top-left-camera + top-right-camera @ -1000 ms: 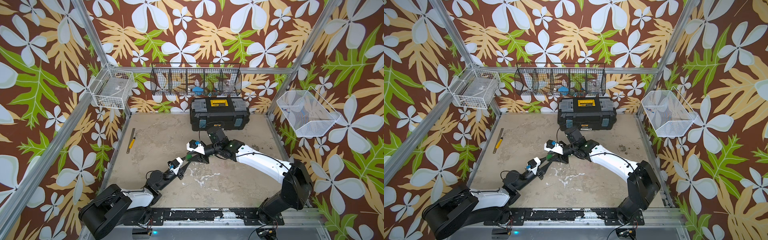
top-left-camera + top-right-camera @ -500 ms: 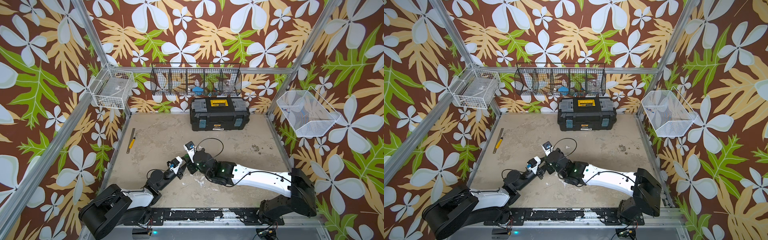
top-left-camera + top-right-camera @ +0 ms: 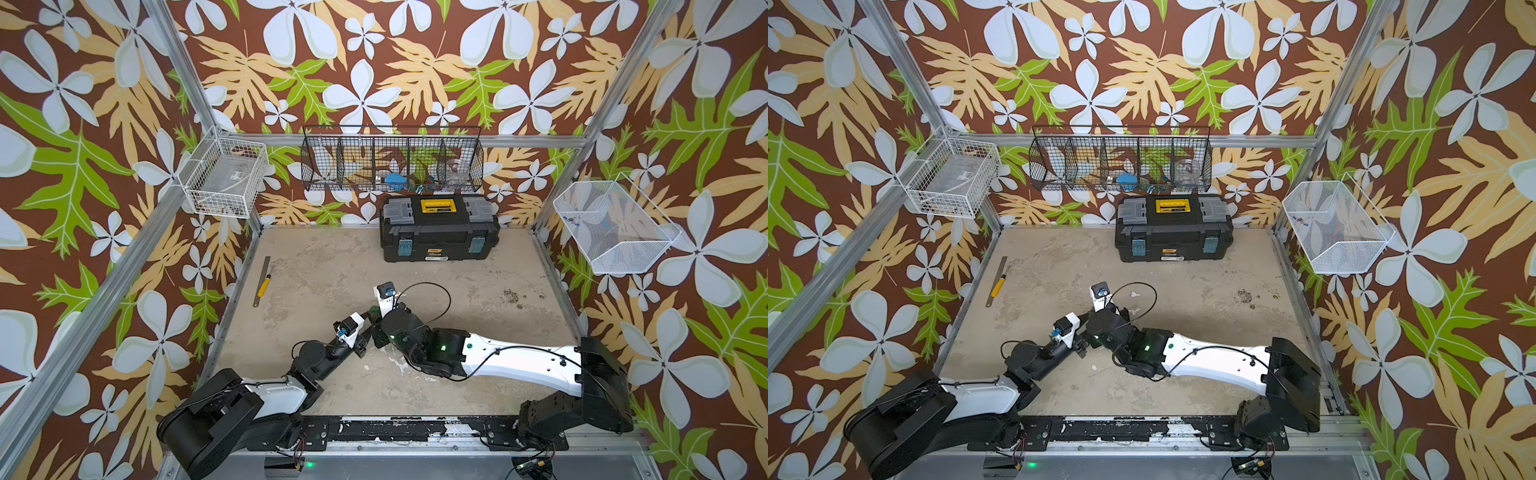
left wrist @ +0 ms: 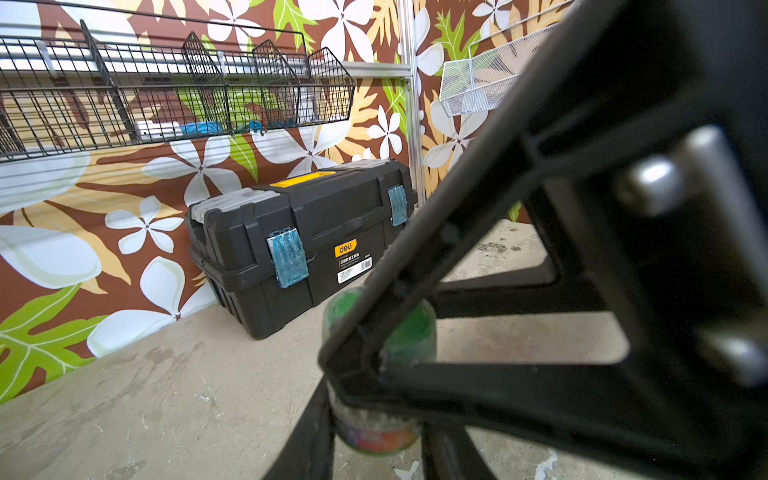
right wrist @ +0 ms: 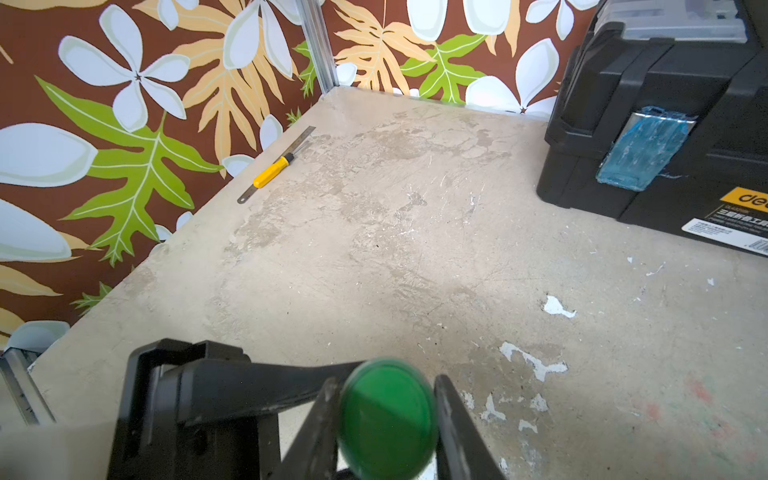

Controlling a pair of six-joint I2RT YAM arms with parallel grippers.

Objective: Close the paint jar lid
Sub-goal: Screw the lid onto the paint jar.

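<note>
Both top views: high front, looking down on whole beige tabletop (image 3: 332,257). L wrist low, level; R wrist close over flat green lid (image 5: 388,419). All share black plastic toolbox (image 3: 440,237).

The left gripper (image 4: 374,449) has its jaws on either side of the paint jar (image 4: 376,434); the green lid (image 4: 411,332) above is half hidden by a blurred black frame (image 4: 540,232). Across the stained surface (image 4: 166,395), a black toolbox (image 4: 299,232) stands at the far wall under a wire basket (image 4: 166,104).

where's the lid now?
Right wrist view: the lid, pinched in the right gripper, over the paint jar the left gripper holds, near table centre.
</note>
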